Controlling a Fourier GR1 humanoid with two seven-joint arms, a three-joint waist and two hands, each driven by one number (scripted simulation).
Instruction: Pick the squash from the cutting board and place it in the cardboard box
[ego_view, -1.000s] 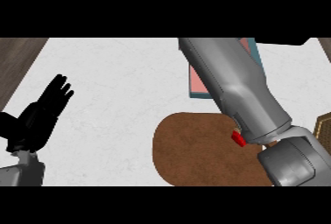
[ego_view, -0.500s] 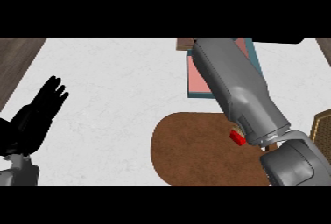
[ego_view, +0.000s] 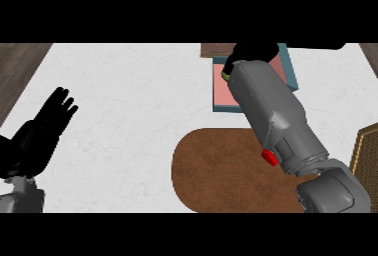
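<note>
White counter (ego_view: 133, 80) with brown cutting board (ego_view: 221, 170), right hand (ego_view: 255, 52) over the teal-walled box (ego_view: 291, 75), its hold impossible to tell, yellowish sliver (ego_view: 225, 75), maybe the squash, just beneath that hand, left hand (ego_view: 40, 132) resting at left edge, fingers (ego_view: 63, 97) straight and spread

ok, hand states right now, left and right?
Left hand: open, fingers up, resting at the view's left edge.
Right hand: above the box, open or shut cannot be told.
</note>
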